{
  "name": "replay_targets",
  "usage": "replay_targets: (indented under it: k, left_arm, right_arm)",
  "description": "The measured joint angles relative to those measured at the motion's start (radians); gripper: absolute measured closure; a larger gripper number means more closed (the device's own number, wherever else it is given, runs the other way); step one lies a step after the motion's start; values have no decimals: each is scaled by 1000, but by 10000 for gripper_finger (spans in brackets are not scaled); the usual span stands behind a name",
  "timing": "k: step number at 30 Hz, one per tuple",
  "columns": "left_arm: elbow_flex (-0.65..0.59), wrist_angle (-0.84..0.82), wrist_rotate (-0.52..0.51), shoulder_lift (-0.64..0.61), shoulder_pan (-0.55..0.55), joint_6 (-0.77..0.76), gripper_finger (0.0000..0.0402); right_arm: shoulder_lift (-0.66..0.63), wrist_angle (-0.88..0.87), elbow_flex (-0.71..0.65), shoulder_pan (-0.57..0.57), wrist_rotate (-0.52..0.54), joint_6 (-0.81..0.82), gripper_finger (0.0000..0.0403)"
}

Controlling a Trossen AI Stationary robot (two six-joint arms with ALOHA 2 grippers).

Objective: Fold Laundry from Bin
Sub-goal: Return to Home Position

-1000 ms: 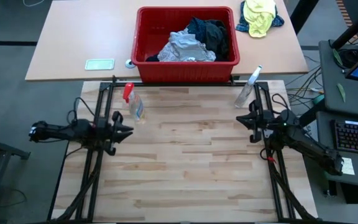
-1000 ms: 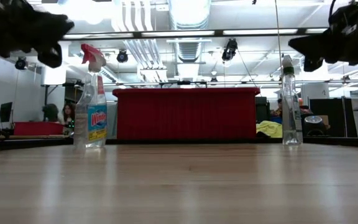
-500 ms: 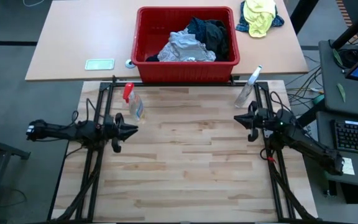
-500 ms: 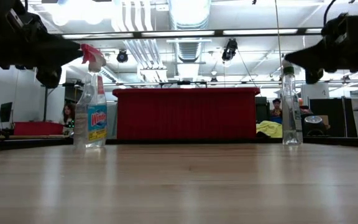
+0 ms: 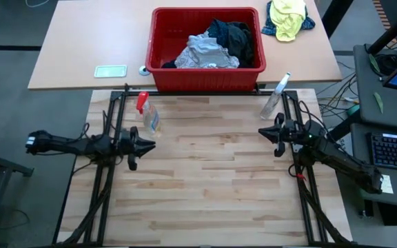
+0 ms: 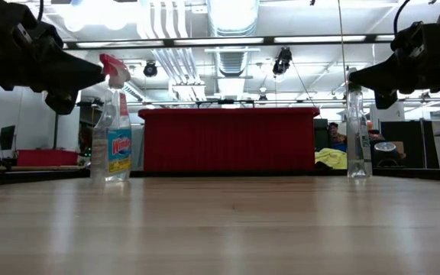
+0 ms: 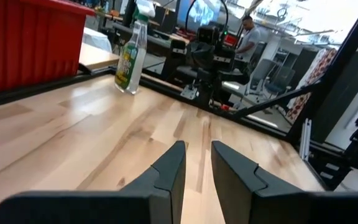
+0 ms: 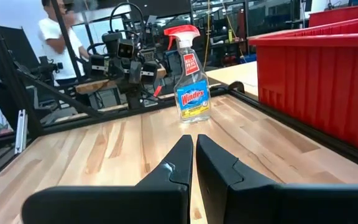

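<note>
I take this to be the homing step. The laundry (image 5: 209,47) lies loosely heaped inside the red bin (image 5: 154,41), which stands on the tan table just past the far edge of the wooden worktop (image 5: 205,193), and neither arm carries anything.

My left gripper (image 5: 147,145) hovers over the worktop's left side, near the red-capped Windex bottle (image 5: 148,116), its fingers a little apart around nothing. My right gripper (image 5: 262,132) hovers at the right side, near the clear spray bottle (image 5: 274,100), fingers almost together and empty.

Next, I judge, each arm must sink a little further and settle slightly farther in over the worktop, steering clear of both bottles, which a light brush could topple.
</note>
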Motion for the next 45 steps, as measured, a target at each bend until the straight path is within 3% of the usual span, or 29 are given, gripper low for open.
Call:
replay_targets:
  k: [11,17,23,32,35,38,45]
  left_arm:
    - [0,-2,0,59,0,0,340]
    - [0,0,0,89,0,0,340]
    - [0,0,0,115,0,0,340]
    - [0,-1,0,149,0,0,340]
    - [0,-1,0,157,0,0,340]
    - [0,0,0,164,0,0,340]
    - [0,0,0,175,0,0,340]
  right_arm:
    - [-53,21,-2,101,19,-78,390]
    - [-54,-24,-2,232,199,-275,390]
    - [-54,-55,-2,341,425,-173,390]
    - [-54,-58,-3,482,396,-87,390]
    - [-54,-57,-3,508,394,-137,390]
    - [-54,-56,-3,518,390,-196,390]
    - [-54,-56,-4,515,389,-134,390]
